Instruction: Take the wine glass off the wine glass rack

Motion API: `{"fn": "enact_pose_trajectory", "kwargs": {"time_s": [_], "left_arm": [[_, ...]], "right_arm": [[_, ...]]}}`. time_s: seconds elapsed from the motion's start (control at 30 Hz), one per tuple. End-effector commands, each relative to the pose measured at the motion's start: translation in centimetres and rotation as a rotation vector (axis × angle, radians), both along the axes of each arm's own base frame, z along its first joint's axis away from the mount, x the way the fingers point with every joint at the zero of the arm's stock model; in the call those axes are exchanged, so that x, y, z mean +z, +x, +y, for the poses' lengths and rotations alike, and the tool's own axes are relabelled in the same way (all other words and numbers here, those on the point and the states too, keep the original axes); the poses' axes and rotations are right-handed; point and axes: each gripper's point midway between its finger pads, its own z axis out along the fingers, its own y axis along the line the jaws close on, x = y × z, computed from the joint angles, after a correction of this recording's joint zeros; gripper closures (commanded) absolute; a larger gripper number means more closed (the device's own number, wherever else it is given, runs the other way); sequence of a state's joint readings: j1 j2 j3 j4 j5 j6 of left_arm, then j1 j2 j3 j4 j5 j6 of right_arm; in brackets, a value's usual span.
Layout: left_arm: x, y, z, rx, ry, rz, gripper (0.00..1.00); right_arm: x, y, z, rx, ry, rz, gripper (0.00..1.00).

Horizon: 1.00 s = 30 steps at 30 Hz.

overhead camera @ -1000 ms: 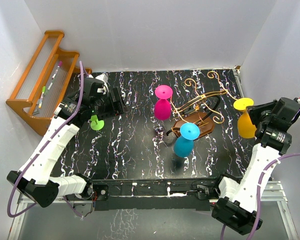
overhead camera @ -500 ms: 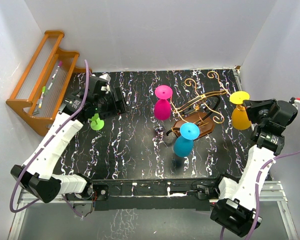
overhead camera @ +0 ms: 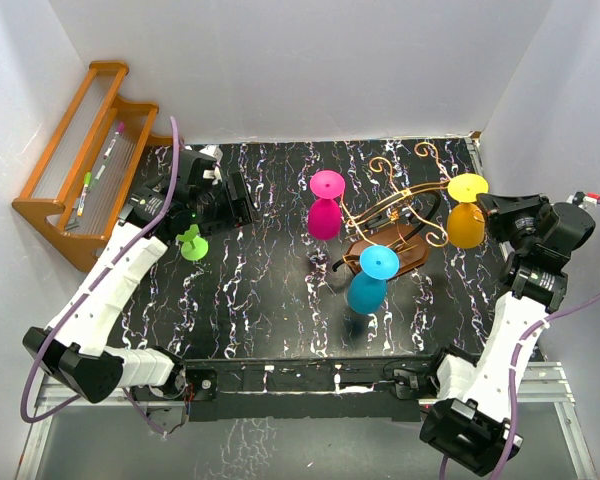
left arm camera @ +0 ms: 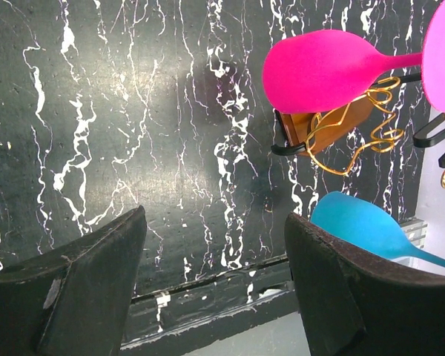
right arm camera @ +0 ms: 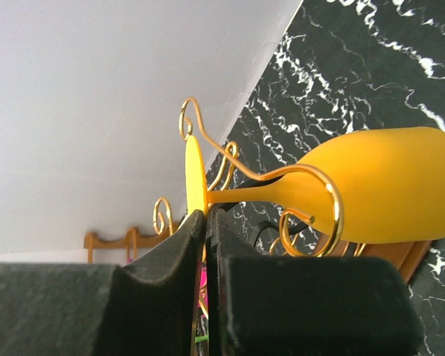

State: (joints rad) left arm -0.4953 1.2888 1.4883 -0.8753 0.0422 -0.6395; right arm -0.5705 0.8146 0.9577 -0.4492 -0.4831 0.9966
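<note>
The wine glass rack (overhead camera: 405, 205) has curly gold wire arms on a dark wooden base. My right gripper (overhead camera: 490, 207) is shut on the foot rim of a yellow wine glass (overhead camera: 465, 225), held upside down at the rack's right scroll arm. In the right wrist view my gripper (right arm camera: 206, 215) pinches the foot, and a gold scroll (right arm camera: 322, 194) curls across the stem of the yellow glass (right arm camera: 378, 193). A pink glass (overhead camera: 326, 210) and a cyan glass (overhead camera: 368, 285) hang on the rack. My left gripper (overhead camera: 242, 203) is open and empty (left arm camera: 215, 289), well left of the rack.
A small green glass (overhead camera: 193, 243) sits beside the left arm. An orange-brown wooden stepped shelf (overhead camera: 50, 190) with pens stands at the back left. White walls close in at the back and both sides. The left wrist view shows the pink glass (left arm camera: 326, 70) and the cyan glass (left arm camera: 363, 226).
My right gripper has carried the yellow glass left and toward the back a little, beside the rack's right scroll arm. The left arm shifted slightly.
</note>
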Motion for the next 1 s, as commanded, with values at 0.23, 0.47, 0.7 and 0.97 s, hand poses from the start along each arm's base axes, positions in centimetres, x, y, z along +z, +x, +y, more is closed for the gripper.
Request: {"fn": "enact_pose_trajectory", "kwargs": {"time_s": [0.23, 0.47, 0.7, 0.97], "left_arm": [[1.9, -0.2, -0.8, -0.033, -0.015, -0.042, 0.27], [2.7, -0.1, -1.0, -0.039, -0.015, -0.057, 0.27], [3.1, -0.4, -1.6, -0.056, -0.016, -0.061, 0.27], [4.5, -0.8, -1.7, -0.054, -0.039, -0.082, 0.27]], "right_arm": [[2.7, -4.1, 3.0, 0.047, -0.052, -0.002, 0.92], [3.1, -8.6, 3.3, -0.067, -0.124, 0.087, 0.92], [5.4, -12.1, 3.5, -0.148, -0.199, 0.109, 0.92], [13.9, -10.2, 6.4, 0.09, -0.412, -0.161, 0.92]]}}
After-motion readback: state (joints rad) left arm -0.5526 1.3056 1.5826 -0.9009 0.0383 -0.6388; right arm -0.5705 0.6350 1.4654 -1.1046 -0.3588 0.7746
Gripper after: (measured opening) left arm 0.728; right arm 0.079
